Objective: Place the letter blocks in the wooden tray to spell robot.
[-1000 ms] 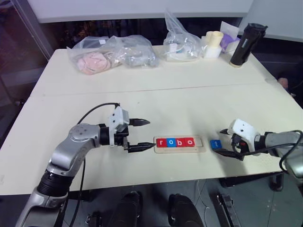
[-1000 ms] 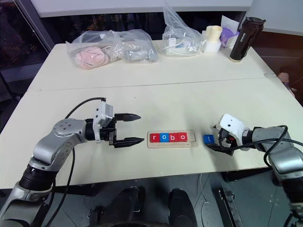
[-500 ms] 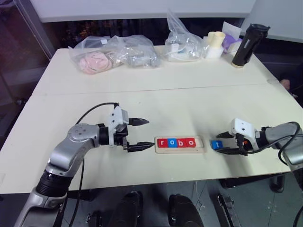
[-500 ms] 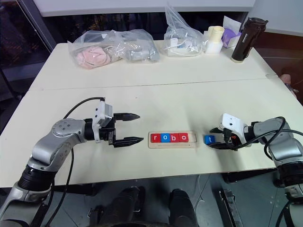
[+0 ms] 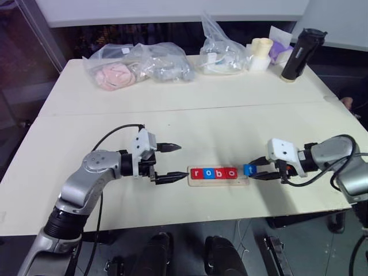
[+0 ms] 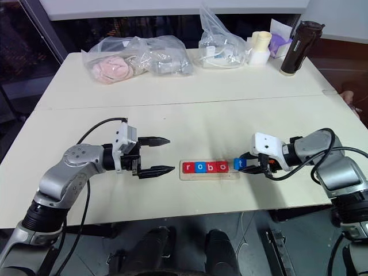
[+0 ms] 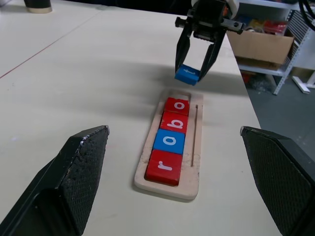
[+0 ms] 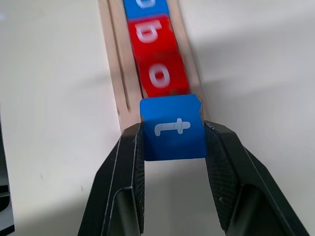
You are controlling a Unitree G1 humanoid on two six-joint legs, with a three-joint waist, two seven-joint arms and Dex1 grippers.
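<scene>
I see the wooden tray [image 5: 218, 175] lying lengthwise, left to right, near the front edge of the pale table [image 5: 190, 123], with four letter blocks seated in its groove, touching one another in a row — a red r [image 5: 196, 173], a blue o [image 5: 209, 173], a red b [image 5: 219, 173] and a red o [image 5: 230, 172]. The slot at the tray's right end is bare wood. My right gripper [image 8: 172, 142] has its two black fingers closed on the fifth block, the blue t [image 5: 249, 169], pinching it by two opposite sides; the block hangs just past the tray's right end, lifted clear of the table — the left wrist view shows it above the surface, just beyond the end of the tray. My left gripper [image 5: 171, 163] hovers just left of the tray, pointing toward it, fingers spread wide and holding nothing; its near fingertip is just beside the tray's left end, and I cannot tell whether it touches. At the far side of the table lie clear plastic bags [image 5: 138, 66] with pink and grey contents, a second bag [image 5: 221, 54], a cream cup [image 5: 259, 53] and a dark bottle [image 5: 301, 54], all well apart from the tray.
</scene>
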